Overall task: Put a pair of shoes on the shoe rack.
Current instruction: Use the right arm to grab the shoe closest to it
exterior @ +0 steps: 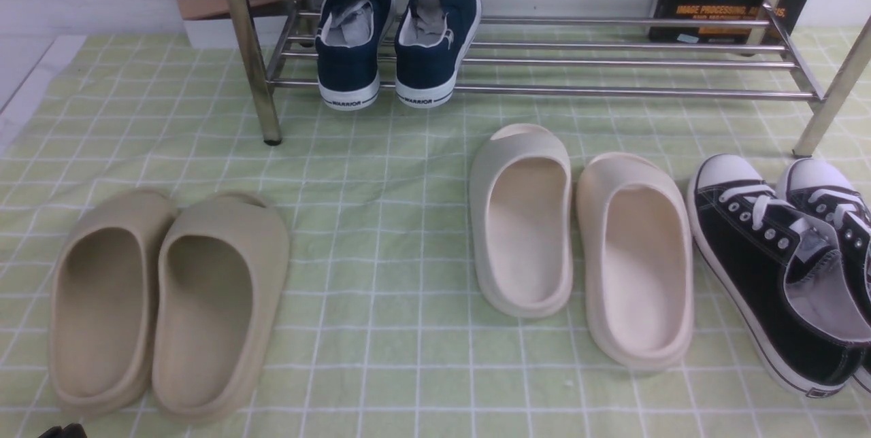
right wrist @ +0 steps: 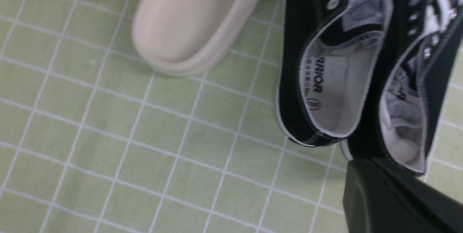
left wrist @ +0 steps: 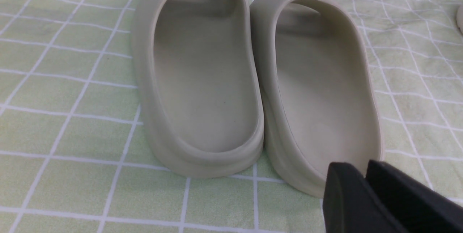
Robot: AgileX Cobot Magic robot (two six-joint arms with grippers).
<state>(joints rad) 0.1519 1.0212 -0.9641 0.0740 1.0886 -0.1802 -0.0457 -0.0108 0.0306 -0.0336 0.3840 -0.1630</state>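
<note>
- Right claw (right wrist: 367,164), mine: jaws together, narrow, nothing held; tips near the sneakers' heels, contact not certain.
- Left claw (left wrist: 361,175), mine: fingers together, empty, by the tan slippers (left wrist: 209,164).
- Black sneakers (exterior: 748,288), one pair: on the cloth beyond my right fingertips, side by side, toes toward the rack (exterior: 612,91), soles down, laces tied.
- Cream slippers (exterior: 636,356): left of the sneakers from my right claw, not wanted.
- Navy shoes (exterior: 347,74): far ahead and left of my right claw, on the lower rods.
- Handling, judged: light; canvas soft, collar likely to fold; rubber sole firmer and grippy.
- Hold, judged: open wide, take the heel wall, one finger inside; avoid laces and loose tongue.
</note>
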